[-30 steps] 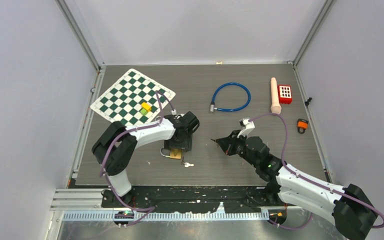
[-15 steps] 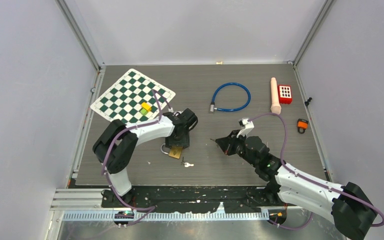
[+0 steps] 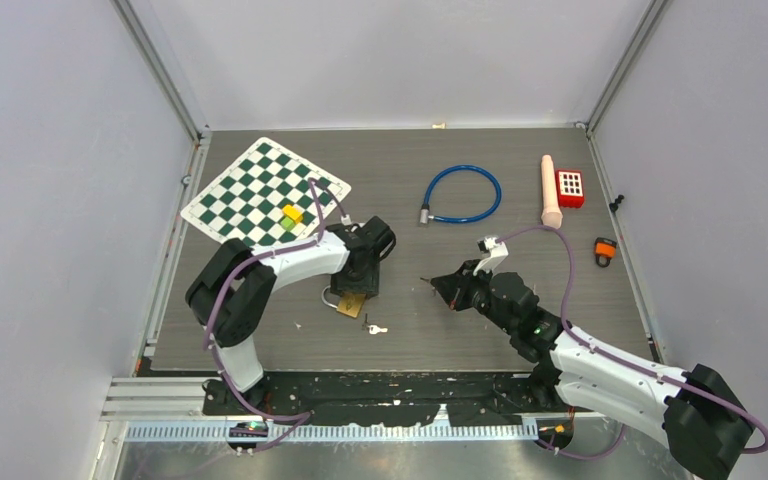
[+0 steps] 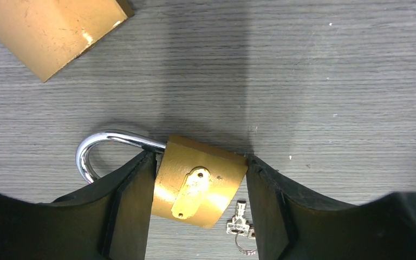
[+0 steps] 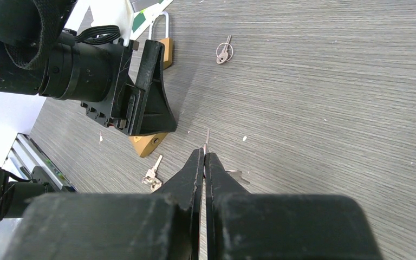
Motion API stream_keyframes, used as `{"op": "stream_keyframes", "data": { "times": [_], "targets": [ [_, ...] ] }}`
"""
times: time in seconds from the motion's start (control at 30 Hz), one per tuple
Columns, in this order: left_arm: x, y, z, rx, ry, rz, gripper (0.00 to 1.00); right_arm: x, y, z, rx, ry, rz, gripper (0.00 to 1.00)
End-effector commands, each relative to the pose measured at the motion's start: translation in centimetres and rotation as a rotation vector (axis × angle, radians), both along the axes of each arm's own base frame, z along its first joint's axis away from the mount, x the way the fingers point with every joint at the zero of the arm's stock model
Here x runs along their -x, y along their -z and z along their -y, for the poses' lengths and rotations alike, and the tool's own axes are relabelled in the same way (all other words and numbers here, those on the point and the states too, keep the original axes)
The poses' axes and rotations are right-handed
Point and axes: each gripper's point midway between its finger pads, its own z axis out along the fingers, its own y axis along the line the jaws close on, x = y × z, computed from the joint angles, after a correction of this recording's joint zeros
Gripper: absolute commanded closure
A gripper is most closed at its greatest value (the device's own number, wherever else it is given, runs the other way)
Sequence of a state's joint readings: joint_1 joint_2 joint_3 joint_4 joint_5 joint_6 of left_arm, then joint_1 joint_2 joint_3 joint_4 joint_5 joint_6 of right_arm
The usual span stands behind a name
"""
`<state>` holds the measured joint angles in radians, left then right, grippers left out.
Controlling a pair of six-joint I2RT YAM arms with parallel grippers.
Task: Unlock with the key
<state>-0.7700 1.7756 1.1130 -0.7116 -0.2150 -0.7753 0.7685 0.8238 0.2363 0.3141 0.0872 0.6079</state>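
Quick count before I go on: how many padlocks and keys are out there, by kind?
Brass padlocks: 2
Small silver key bunches lying loose: 2
Thin silver key pinched in the right gripper: 1
Total: 5

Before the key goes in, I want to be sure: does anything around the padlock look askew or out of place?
The padlock sits tilted between the fingers of the left gripper, which touch only its opposite corners. A loose bunch of keys lies right beside it, while the right gripper is shut on a separate key.
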Motion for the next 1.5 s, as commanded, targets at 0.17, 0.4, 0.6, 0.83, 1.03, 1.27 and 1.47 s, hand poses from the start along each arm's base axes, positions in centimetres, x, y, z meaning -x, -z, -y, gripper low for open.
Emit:
{"op": "stream_keyframes", "data": {
  "times": [0.17,0.4,0.6,0.83,1.03,1.27,1.47],
  "targets": [
    [-0.2,0.7,0.1,-0.023,0.097,-0.036,0.48,-0.4,-1.7,-0.3,-0.057,0.008,0.037,0.95],
    [0.4,0.4,0.5,0.047,0.073,-0.048,0.82,-0.3,-1.9,-0.3,-0.06,0.002,0.039,0.95],
    [0.2,-2.6,1.1,0.217,0.0,0.02,1.0,-0.1,-2.0,-0.6,-0.06,-0.021,0.051,0.95],
    [-0.3,-5.1,0.6,0.352,-0.076,0.097,1.0,0.0,-2.5,-1.4,-0.08,-0.057,0.063,0.95],
    [-0.8,-4.3,-0.3,0.368,-0.131,0.095,1.0,0.6,-2.8,-2.8,-0.107,-0.139,0.067,0.95],
    [-0.4,-5.5,1.8,0.528,-0.134,0.092,1.0,1.2,-3.1,-5.6,-0.16,-0.245,0.04,0.95],
    [-0.6,-7.1,2.2,0.618,-0.184,0.108,1.0,1.3,-2.8,-8.2,-0.206,-0.309,0.002,0.95]
  ]
}}
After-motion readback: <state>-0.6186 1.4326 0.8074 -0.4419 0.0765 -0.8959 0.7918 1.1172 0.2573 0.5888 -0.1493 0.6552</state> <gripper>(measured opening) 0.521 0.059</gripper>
